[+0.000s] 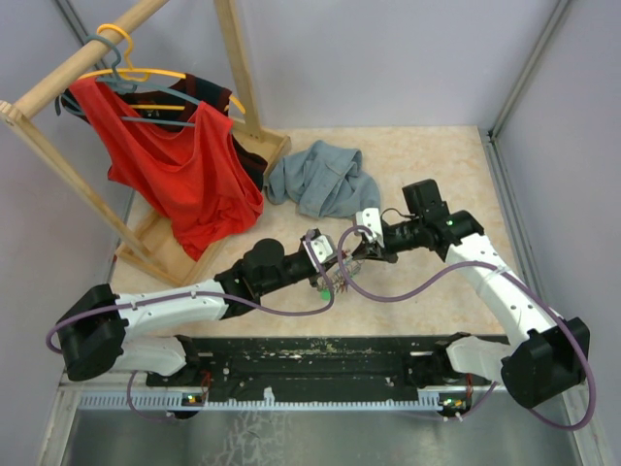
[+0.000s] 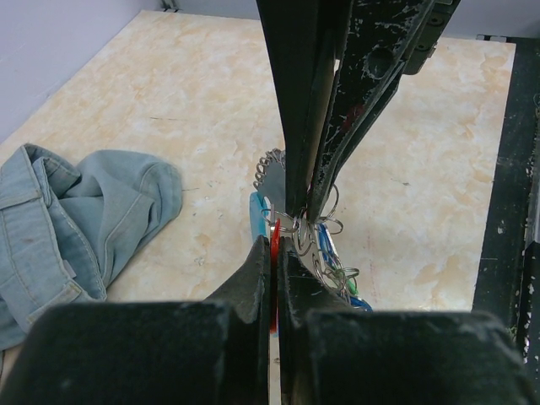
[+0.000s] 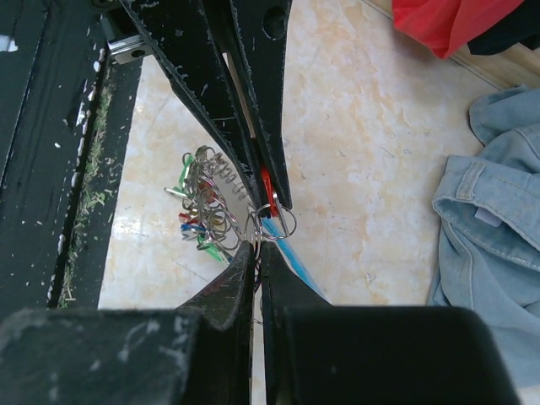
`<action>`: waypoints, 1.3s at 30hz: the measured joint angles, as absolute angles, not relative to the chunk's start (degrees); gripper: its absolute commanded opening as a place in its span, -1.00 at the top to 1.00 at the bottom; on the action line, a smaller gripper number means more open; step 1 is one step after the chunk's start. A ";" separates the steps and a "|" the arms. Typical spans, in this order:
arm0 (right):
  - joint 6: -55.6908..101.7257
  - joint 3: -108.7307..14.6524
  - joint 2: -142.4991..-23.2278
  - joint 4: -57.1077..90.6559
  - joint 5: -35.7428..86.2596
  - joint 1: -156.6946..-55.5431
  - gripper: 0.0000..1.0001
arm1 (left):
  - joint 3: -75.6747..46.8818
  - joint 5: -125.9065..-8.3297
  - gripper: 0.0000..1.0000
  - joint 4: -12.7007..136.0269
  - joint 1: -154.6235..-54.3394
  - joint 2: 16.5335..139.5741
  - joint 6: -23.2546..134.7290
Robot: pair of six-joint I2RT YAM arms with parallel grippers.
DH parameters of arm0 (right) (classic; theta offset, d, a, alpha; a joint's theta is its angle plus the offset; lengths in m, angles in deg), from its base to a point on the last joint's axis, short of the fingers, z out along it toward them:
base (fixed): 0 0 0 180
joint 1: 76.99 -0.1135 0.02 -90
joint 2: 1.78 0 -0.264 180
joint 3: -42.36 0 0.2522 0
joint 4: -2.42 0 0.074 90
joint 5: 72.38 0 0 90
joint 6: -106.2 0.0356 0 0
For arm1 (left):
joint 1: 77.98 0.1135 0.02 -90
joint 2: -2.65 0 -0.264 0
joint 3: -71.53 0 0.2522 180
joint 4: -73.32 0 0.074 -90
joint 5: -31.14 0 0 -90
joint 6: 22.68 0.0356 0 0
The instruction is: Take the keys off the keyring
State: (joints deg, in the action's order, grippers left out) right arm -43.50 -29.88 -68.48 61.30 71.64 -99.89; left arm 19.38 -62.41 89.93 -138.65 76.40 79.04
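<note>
Both grippers meet over the table's near middle. In the left wrist view my left gripper (image 2: pixel 277 240) is shut on a red key (image 2: pixel 274 253), pinched flat between the pads. In its own view my right gripper (image 3: pixel 257 246) is shut on a silvery metal ring (image 3: pixel 268 221) of the keyring, just below the left gripper's tips (image 3: pixel 274 201). The keyring's light blue strip (image 3: pixel 294 260) hangs beside the rings. A tangle of rings with several blue, green and red keys (image 3: pixel 198 215) dangles off to one side. From above, the bunch (image 1: pixel 330 283) hangs between the two grippers.
A crumpled grey-blue denim garment (image 1: pixel 320 180) lies on the table behind the grippers. A wooden clothes rack (image 1: pixel 146 243) with a red shirt (image 1: pixel 184 170) on hangers stands at the back left. The black base rail (image 1: pixel 320 354) runs along the near edge.
</note>
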 measured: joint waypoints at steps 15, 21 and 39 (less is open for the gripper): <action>-43.78 -30.01 -68.48 62.66 72.03 -99.87 1.00 | 20.63 -62.26 1.00 89.84 -138.71 75.27 80.44; -43.76 -30.71 -68.41 63.14 73.52 -99.58 1.00 | 21.41 -62.26 1.00 89.43 -138.76 73.10 80.70; -43.08 -31.06 -68.44 64.30 74.65 -99.89 0.28 | 21.17 -63.48 1.00 87.35 -138.76 72.60 88.46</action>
